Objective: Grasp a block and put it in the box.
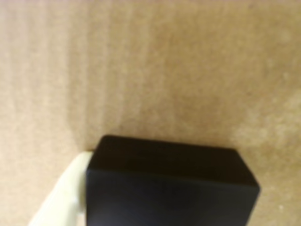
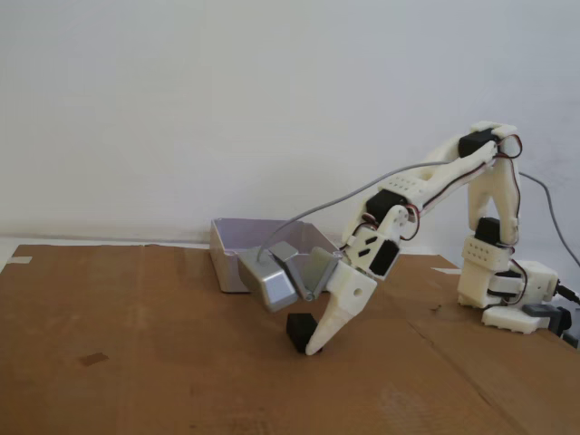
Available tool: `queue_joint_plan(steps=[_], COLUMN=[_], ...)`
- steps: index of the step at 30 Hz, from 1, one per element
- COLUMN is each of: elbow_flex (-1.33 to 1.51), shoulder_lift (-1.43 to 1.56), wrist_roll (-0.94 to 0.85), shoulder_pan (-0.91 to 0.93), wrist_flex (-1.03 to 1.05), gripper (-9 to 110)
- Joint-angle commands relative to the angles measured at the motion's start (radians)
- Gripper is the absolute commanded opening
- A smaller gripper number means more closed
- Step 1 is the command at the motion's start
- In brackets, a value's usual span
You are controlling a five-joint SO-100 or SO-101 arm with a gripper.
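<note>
A black block (image 2: 298, 332) rests on the brown cardboard, just in front of the grey box (image 2: 237, 246). My gripper (image 2: 311, 324) is down at the block. Its white finger (image 2: 337, 313) touches the block's right side in the fixed view, with the tip on the cardboard. The grey camera clip stands raised just above the block, and the gripper is open. In the wrist view the block (image 1: 171, 186) fills the lower middle, close up and blurred, with the white finger (image 1: 66, 193) against its left side. No other finger shows there.
The cardboard sheet (image 2: 136, 362) covers the table. The arm's base (image 2: 507, 290) stands at the right with cables behind it. A grey camera housing (image 2: 267, 279) hangs off the wrist between the box and the block. A white wall is behind.
</note>
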Motion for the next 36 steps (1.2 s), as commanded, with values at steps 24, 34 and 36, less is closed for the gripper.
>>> queue_joint_plan(steps=[24, 34, 36], elbow_flex=[-0.060, -0.060, -0.066], shoulder_lift=[0.018, 0.020, 0.021], wrist_roll=[0.005, 0.003, -0.002], shoulder_pan=[0.002, 0.006, 0.006], wrist_flex=[-0.017, -0.017, -0.017], gripper=[23, 17, 17])
